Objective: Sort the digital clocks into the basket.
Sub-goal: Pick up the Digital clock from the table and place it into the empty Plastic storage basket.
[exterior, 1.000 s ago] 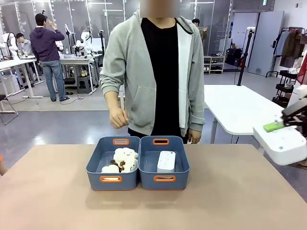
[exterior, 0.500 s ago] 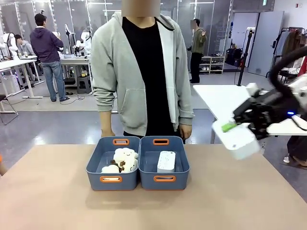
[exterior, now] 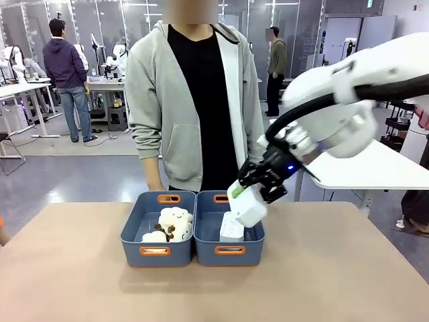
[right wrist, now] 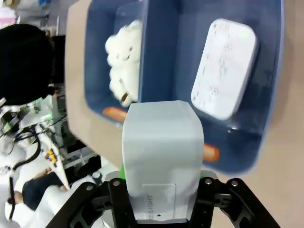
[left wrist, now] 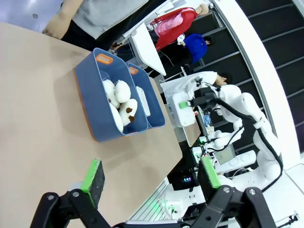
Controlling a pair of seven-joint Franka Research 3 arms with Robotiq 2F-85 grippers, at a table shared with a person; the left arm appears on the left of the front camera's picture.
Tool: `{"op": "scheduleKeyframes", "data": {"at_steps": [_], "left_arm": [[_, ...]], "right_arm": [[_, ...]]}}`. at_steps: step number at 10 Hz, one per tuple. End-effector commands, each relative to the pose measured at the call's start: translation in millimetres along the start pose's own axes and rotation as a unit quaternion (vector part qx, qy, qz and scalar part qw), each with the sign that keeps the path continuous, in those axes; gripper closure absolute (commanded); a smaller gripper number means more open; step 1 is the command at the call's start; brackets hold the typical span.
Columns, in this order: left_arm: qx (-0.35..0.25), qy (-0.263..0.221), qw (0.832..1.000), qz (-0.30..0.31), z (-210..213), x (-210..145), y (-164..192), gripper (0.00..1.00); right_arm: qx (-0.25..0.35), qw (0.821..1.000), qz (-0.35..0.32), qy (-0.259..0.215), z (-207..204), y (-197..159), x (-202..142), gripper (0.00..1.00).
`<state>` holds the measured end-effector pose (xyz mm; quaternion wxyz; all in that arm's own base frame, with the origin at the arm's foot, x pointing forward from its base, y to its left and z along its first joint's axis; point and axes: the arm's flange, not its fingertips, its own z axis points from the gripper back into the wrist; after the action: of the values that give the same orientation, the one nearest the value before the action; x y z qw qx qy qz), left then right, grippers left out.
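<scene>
1. My right gripper is clamped on a digital clock, a white rounded block, with one green pad showing at its upper edge in the front view. In the right wrist view the same clock sits squeezed between the black fingers, its long side running up the picture.
2. I am holding that clock in the air above the near right part of the right-hand basket, not touching the rim as far as I can tell.
3. A second digital clock already lies flat inside that basket; from the right wrist it shows as a white slab on the blue floor.
4. The left-hand bin holds cream sheep plush toys.
5. My left gripper hangs with its jaws spread wide, green pads well apart, gripping nothing, above bare table.
6. Writing: near the base of the held clock I read "LIGHT" in small grey letters; anything before it is too blurred. Dotted markings on the lying clock's face are illegible.
7. A person in a grey hoodie stands behind the two bins.
</scene>
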<state>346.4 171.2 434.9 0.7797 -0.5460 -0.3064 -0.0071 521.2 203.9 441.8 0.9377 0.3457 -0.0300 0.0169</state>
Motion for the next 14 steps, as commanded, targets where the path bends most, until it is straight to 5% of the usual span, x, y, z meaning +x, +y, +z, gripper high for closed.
{"op": "scheduleKeyframes", "data": {"at_steps": [1,7,8,10,11,14], "left_arm": [[-0.013,-0.011,1.000,-0.004,-0.2,1.1,-0.5,0.00],[-0.013,-0.011,1.000,-0.004,-0.2,1.1,-0.5,0.00],[-0.013,-0.011,1.000,-0.004,-0.2,1.1,-0.5,0.00],[-0.013,-0.011,1.000,-0.004,-0.2,1.1,-0.5,0.00],[-0.013,-0.011,1.000,-0.004,-0.2,1.1,-0.5,0.00],[-0.013,-0.011,1.000,-0.004,-0.2,1.1,-0.5,0.00]], "right_arm": [[-0.032,0.998,-0.052,-0.023,-22.2,11.7,33.0,1.00],[-0.043,0.992,-0.117,-0.025,-87.7,-6.2,72.8,1.00],[-0.044,0.992,-0.119,-0.027,-88.5,-7.9,75.3,0.42],[-0.045,0.991,-0.120,-0.028,-89.1,-8.7,73.9,0.12],[-0.049,0.991,-0.119,-0.028,-90.0,-9.5,73.4,0.00],[-0.044,0.992,-0.111,-0.031,-78.2,-8.4,64.2,0.00]]}}
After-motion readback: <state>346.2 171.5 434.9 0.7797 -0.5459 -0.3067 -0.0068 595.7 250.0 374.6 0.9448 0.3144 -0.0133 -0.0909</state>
